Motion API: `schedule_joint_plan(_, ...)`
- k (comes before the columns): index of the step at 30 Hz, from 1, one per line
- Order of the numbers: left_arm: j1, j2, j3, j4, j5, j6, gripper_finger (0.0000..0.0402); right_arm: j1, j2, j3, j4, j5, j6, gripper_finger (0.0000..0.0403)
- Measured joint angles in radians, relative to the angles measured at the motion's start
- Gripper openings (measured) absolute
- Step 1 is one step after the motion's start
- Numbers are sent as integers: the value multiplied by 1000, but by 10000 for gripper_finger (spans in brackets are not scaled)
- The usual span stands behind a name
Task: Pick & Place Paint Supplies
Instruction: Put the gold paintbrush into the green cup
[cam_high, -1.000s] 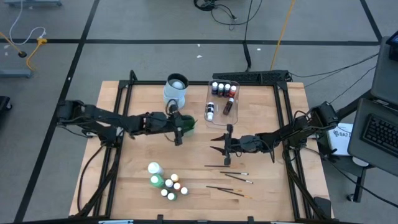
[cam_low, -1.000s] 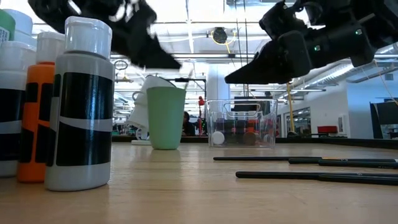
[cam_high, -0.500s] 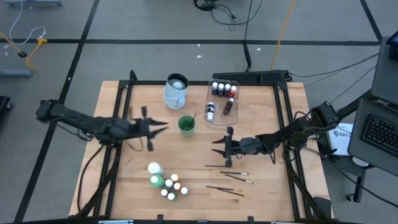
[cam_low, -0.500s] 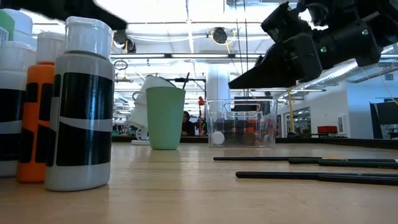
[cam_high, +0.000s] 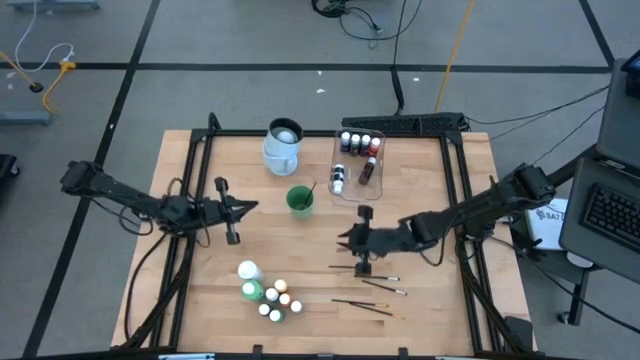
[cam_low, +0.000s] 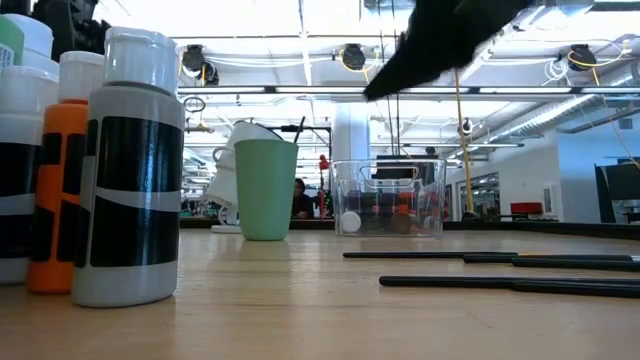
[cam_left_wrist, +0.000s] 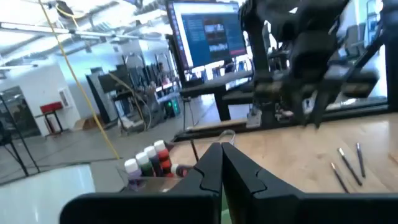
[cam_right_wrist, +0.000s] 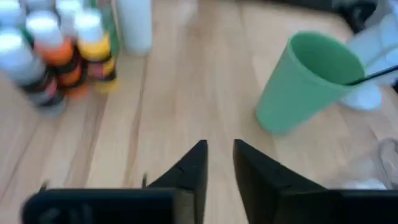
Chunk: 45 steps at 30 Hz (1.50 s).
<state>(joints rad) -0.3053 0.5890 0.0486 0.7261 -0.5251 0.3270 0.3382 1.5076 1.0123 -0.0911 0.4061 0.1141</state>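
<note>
A cluster of small paint bottles stands on the table near its front edge, beside a larger white bottle and a green one. Several thin brushes lie flat to the right of them. A green cup holds one brush. My left gripper hovers shut, left of the cup, touching nothing. My right gripper hangs above the brushes, open by a narrow gap, nothing between its fingers.
A clear tub with several small bottles stands at the far right. A pale-blue jug stands at the far middle. Bare wood lies between the cup and the bottle cluster. Table frame rails run along both sides.
My left gripper has drawn back from the green cup toward the table's left edge and has shut; the cup stays standing where it was. My right gripper has risen above the brushes, tipped its fingers further down, and narrowed its gap.
</note>
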Motion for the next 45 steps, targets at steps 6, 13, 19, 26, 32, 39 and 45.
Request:
schedule_joint_plan(6,18,3,50,-136,0,-12,2,120,10,205,-351,16,153,5)
schedule_joint_plan(13,46,3,70,-149,100,-24,2,328,12,208,-589,2,544,4)
schedule_joint_plan(19,65,5,70,-136,159,-59,4,531,25,200,-567,112,857,1)
schedule_joint_plan(26,72,6,70,-130,159,-21,4,595,104,200,-564,118,1079,3)
schedule_joint_plan(32,72,7,69,-126,159,-17,7,521,191,199,-506,-7,1135,58)
schedule_joint_plan(39,72,7,69,-125,158,-7,19,444,281,199,-370,-135,1056,159)
schedule_joint_plan(45,72,7,69,-126,158,-7,5,446,331,199,-393,-355,1183,190)
